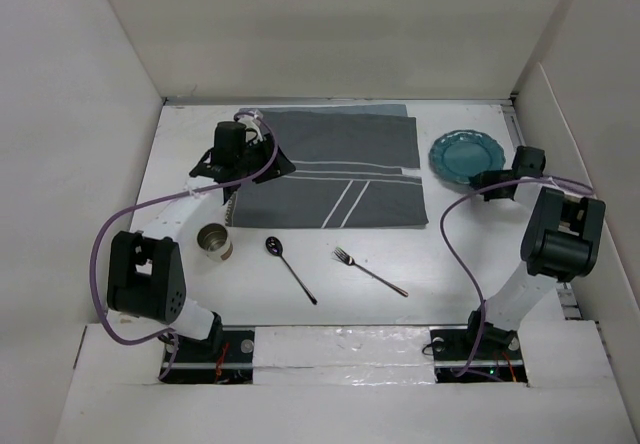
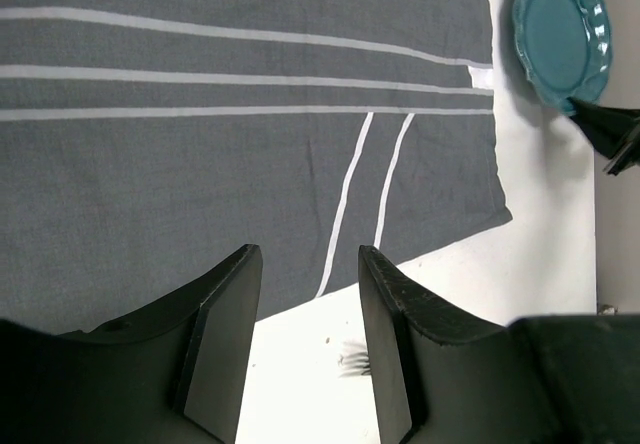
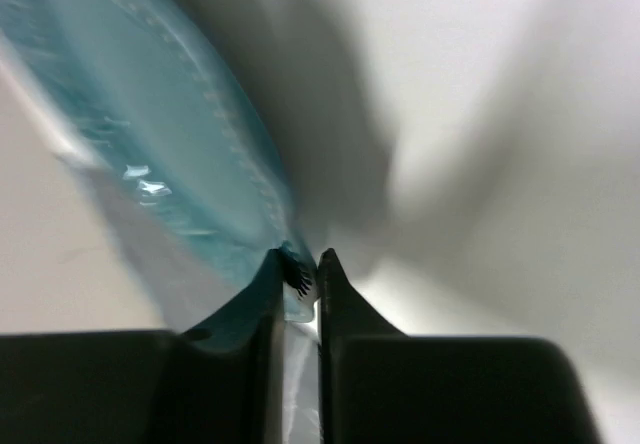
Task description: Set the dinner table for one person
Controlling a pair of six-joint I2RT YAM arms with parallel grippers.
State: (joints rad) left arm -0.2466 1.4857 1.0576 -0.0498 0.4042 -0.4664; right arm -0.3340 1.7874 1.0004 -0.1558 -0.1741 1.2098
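Top external: cup (image 1: 214,242), spoon (image 1: 290,268) and fork (image 1: 368,270) on table (image 1: 450,254), nearside of placemat (image 1: 340,169). Right gripper (image 3: 300,269) pinches plate (image 1: 466,154) rim; left gripper (image 2: 305,264) gapes empty.

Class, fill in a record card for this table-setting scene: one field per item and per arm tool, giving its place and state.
dinner table: white, carries everything
placemat: dark grey, white stripes, lying flat at the far middle
plate: teal, right of the placemat, off it
cup: metal, upright, near left, off the placemat
spoon: on bare table in front of the placemat
fork: right of the spoon, on bare table
left tool: open, empty, over the placemat's left part
right tool: shut on the plate's rim
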